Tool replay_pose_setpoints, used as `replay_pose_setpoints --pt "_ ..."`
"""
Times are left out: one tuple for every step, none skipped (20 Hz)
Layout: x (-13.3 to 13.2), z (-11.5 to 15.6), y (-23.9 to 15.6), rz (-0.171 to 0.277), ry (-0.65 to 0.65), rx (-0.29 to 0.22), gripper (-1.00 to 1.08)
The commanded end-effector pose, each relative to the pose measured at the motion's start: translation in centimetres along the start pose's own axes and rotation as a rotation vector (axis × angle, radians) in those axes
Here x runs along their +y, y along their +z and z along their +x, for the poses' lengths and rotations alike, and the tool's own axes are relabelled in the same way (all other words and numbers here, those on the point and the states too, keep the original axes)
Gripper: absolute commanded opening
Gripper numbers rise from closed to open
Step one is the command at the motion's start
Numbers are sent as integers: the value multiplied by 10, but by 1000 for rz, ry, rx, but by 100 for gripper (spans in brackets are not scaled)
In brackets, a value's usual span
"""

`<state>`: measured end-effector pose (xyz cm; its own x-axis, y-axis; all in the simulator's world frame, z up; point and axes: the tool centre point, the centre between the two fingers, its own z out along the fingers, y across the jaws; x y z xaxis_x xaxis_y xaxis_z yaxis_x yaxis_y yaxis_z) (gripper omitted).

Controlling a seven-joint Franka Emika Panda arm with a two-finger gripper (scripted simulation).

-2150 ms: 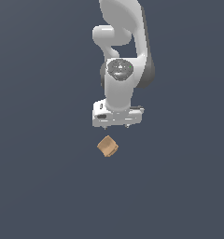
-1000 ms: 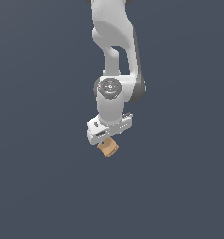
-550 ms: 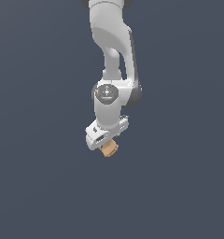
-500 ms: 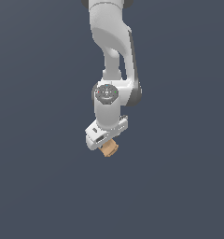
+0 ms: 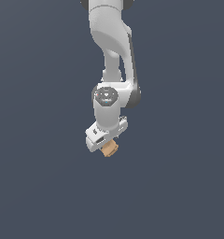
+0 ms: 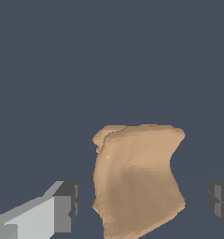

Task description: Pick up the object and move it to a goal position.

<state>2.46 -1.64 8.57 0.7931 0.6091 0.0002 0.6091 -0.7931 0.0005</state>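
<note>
Hanging from above over a plain dark slate-blue ground, the white, jointed robot arm [image 5: 111, 60] ends in its white end effector [image 5: 106, 144], tilted down toward the exterior view's left. The small tan-brown, blocky object [image 5: 109, 149] sits directly beneath it, partly covered by it. In the wrist view, a grey finger pad [image 6: 67, 206] shows on one side of the object [image 6: 138, 179] and another on the other, each with a gap: the end effector is spread, not gripping.
</note>
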Motion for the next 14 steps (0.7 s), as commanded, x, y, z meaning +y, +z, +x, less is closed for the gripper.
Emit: replay_pose_setpoints --pt "0 0 9 1 -1 -1 100" --pt "-1 0 14 1 -2 -1 100" --pt "-1 -1 20 1 -2 -1 100" --pt "-1 -1 26 1 -3 -1 100" --pt "-1 -1 31 1 -3 0 100" --pt "-1 -1 35 1 -3 0 100" --pt "-1 -1 39 1 -4 0 100" --pt "-1 -1 42 1 -4 0 100" --pt "-1 -1 44 1 -4 0 100" --pt "0 -1 45 1 -4 0 100" --pt "0 0 45 1 -4 0 100" --pt "0 0 45 1 -4 0 100" --pt "0 0 45 1 -4 0 -100" --pt "0 0 45 1 -4 0 -100"
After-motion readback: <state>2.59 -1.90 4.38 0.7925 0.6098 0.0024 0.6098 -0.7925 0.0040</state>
